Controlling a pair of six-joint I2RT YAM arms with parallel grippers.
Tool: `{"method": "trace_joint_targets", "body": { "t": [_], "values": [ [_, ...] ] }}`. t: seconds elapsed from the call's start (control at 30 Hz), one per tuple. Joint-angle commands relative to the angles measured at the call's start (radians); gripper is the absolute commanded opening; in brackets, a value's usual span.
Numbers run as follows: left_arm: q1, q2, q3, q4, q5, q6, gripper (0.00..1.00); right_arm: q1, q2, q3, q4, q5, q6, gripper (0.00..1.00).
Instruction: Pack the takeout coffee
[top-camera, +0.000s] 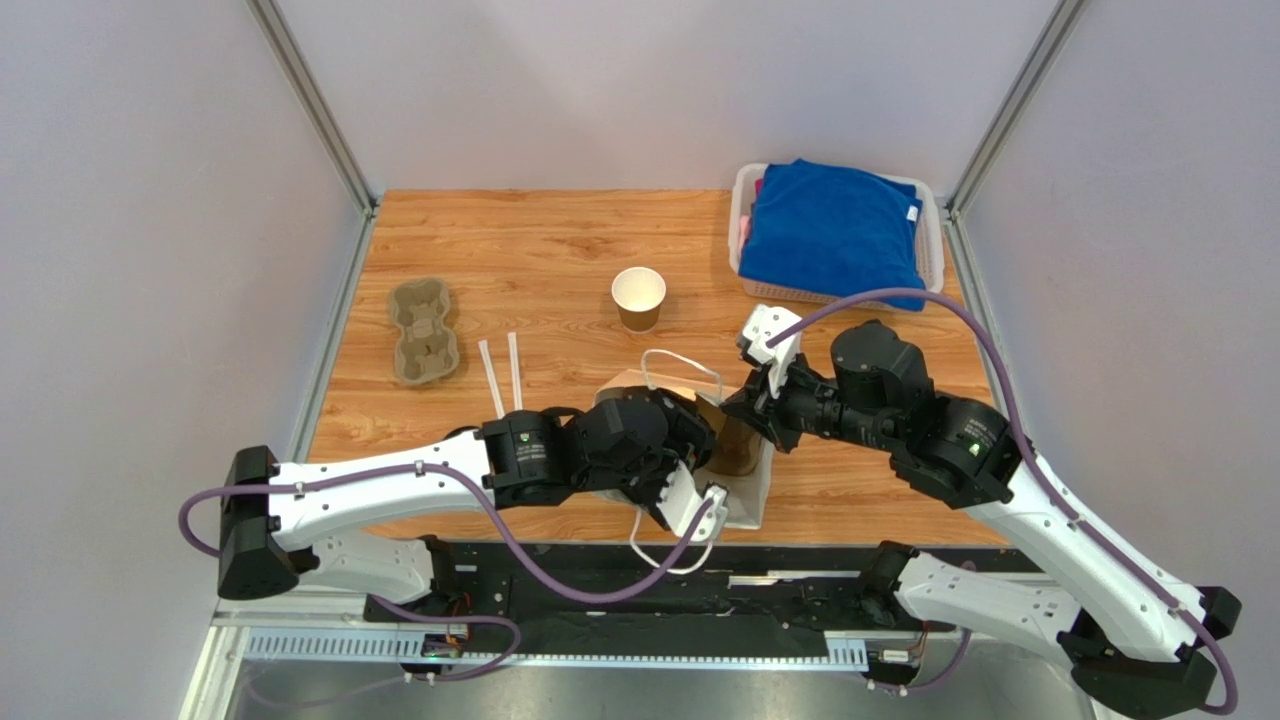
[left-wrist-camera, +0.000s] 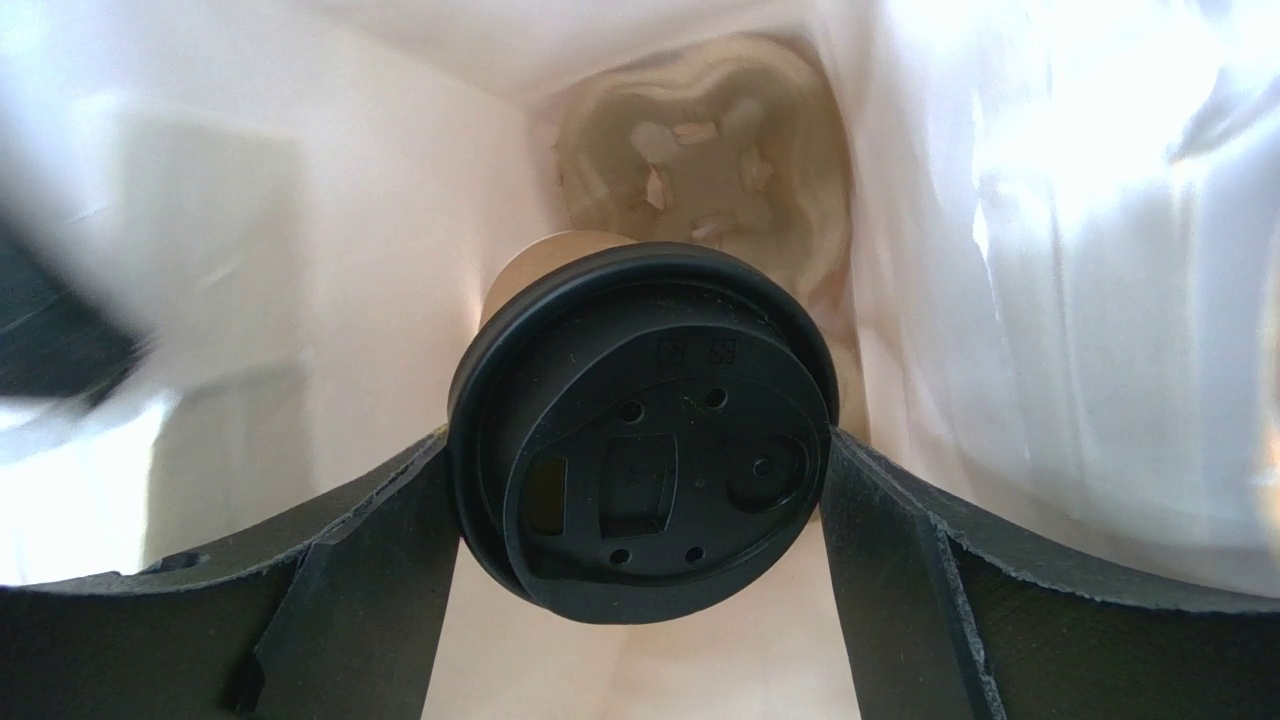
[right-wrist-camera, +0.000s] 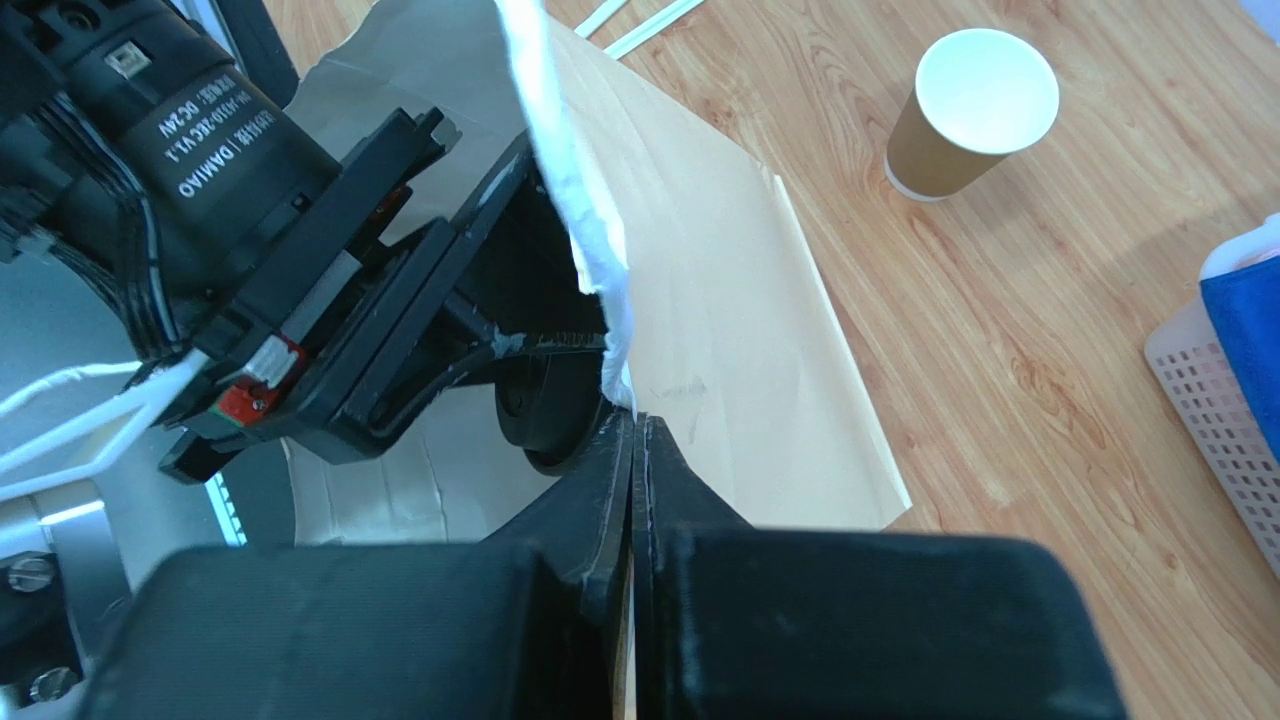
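The takeout coffee (left-wrist-camera: 646, 450), a brown cup with a black lid, is inside the brown paper bag (right-wrist-camera: 736, 300), white within, hanging above a pulp cup carrier (left-wrist-camera: 706, 135) at the bag's bottom. My left gripper (left-wrist-camera: 639, 458) is shut on the cup, one finger on each side just below the lid. In the top view it reaches into the bag's mouth (top-camera: 706, 438). My right gripper (right-wrist-camera: 631, 428) is shut on the bag's upper edge and holds the mouth apart. The lid's rim (right-wrist-camera: 549, 413) shows just past my right fingertips.
An open brown cup without a lid (top-camera: 639, 297) stands behind the bag. A second pulp cup carrier (top-camera: 422, 330) lies at the left, with two white straws (top-camera: 501, 372) beside it. A white basket (top-camera: 739, 225) with a blue cloth (top-camera: 834, 225) stands at the back right.
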Motion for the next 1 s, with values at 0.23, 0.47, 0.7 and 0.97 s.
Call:
{"method": "trace_joint_targets", "body": {
  "t": [0.23,0.47,0.7,0.97],
  "values": [
    [0.021,0.039,0.073,0.056,-0.007,-0.423,0.39,0.008,-0.020,0.003,0.081,0.022,-0.025,0.00],
    [0.021,0.035,0.001,0.190,-0.020,-0.479,0.38,0.008,-0.020,-0.003,0.082,0.016,-0.012,0.00],
    [0.015,0.041,-0.075,0.237,0.040,-0.422,0.38,0.009,-0.030,-0.017,0.085,0.004,-0.006,0.00],
    [0.015,0.098,-0.053,0.240,0.063,-0.404,0.38,0.008,-0.047,-0.043,0.102,-0.024,0.004,0.00]
  ]
}}
